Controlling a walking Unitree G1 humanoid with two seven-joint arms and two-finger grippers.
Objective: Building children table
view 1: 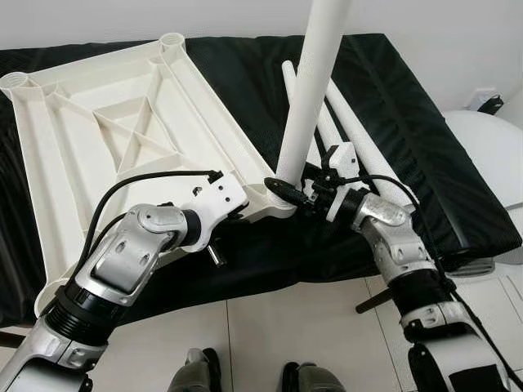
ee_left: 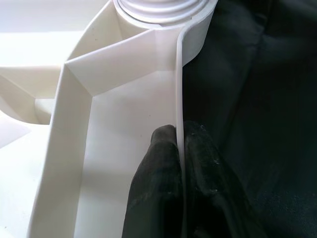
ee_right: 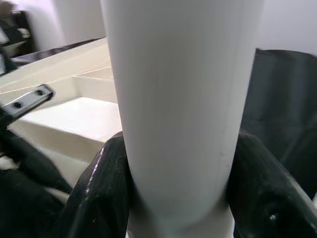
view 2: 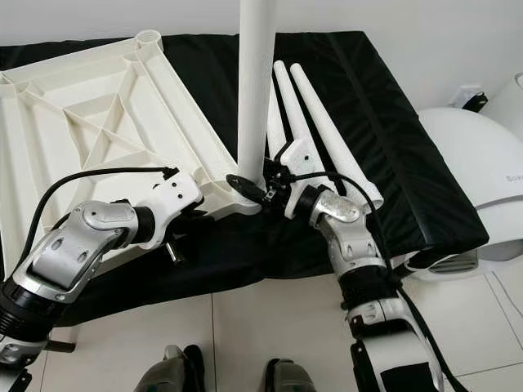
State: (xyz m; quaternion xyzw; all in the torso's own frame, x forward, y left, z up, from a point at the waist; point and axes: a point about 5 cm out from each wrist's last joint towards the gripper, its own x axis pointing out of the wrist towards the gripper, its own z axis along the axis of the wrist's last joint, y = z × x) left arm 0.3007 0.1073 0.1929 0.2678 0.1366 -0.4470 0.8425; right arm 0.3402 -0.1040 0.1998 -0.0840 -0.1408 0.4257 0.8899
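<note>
The white ribbed table top (view 1: 122, 122) lies upside down on a black mat. One white table leg (view 1: 315, 77) stands upright in the top's near right corner socket. My right gripper (view 1: 284, 189) is shut around the base of that leg (ee_right: 176, 114), a black finger (ee_right: 101, 191) on each side. My left gripper (ee_left: 182, 163) is shut on the thin side wall of the table top (ee_left: 179, 89), close to the same corner. Three more white legs (view 2: 323, 122) lie side by side on the mat behind the right arm.
The black mat (view 1: 425, 155) covers a low bed-like platform whose front edge runs under my arms. A white rounded appliance (view 2: 482, 163) stands at the right. Pale tiled floor (view 1: 286, 335) lies in front, with my feet at the bottom edge.
</note>
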